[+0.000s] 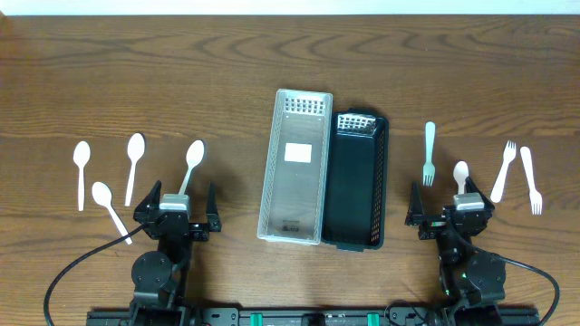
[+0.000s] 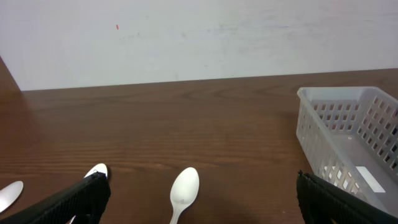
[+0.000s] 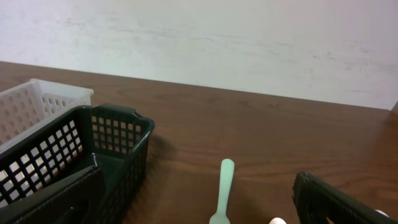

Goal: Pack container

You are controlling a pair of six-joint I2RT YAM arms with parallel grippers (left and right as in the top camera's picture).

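**What you are only partly seeing**

Overhead, the left end effector [image 1: 180,194] is covering the handle end of the nearest spoon [image 1: 192,158]. The right end effector [image 1: 451,196] is hiding the handle of a short spoon [image 1: 461,172]. The bottom edge is cropping both arm bases.

In your left wrist view, the bottom edge is cutting off the nearest spoon's handle. A second spoon [image 2: 97,169] is peeking from behind a finger [image 2: 74,202], a third spoon [image 2: 10,195] is running off the corner, and the clear basket [image 2: 329,134] is running off the right edge.

In your right wrist view, the bottom edge is clipping the fork [image 3: 224,183] at its tines. The black basket [image 3: 118,134] is masking part of the clear basket, and a white sliver [image 3: 277,220] is showing too little to identify.
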